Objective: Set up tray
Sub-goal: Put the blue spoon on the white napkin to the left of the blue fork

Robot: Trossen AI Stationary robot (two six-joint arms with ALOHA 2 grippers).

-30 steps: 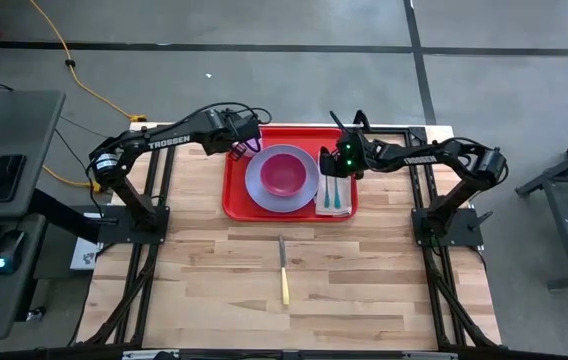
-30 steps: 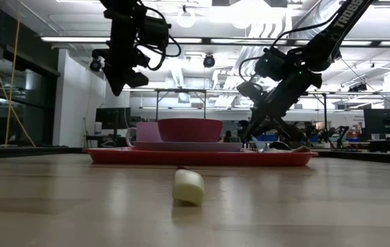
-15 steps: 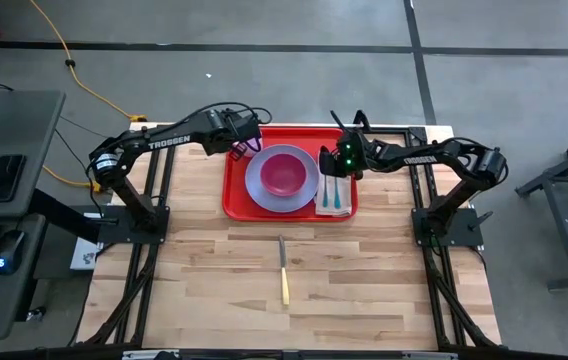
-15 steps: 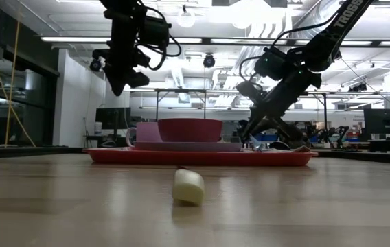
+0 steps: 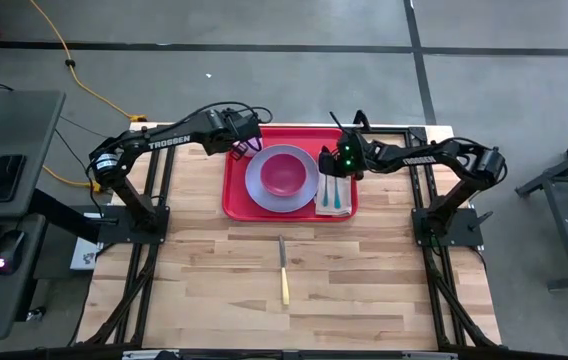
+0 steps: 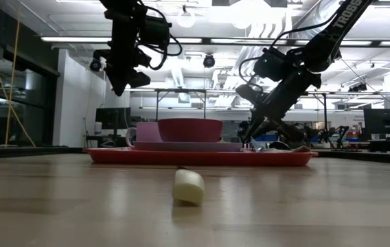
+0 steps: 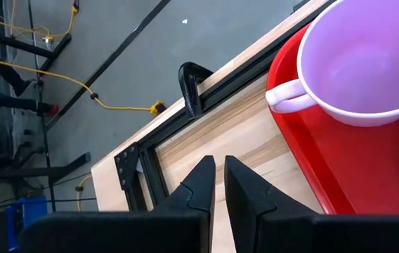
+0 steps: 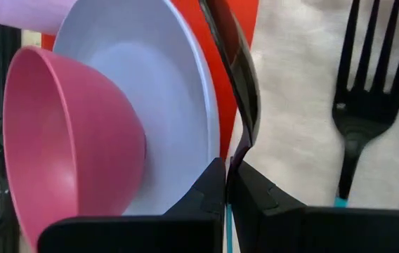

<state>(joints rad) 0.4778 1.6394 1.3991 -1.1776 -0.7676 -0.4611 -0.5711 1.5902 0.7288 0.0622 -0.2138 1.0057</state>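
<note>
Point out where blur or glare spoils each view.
Low view: the pale knife handle up close is blurred, ceiling lights glare behind. Right wrist view: the pink bowl and fork are soft-edged. Left wrist view: the lavender cup looks washed out. High view: evenly lit.
</note>
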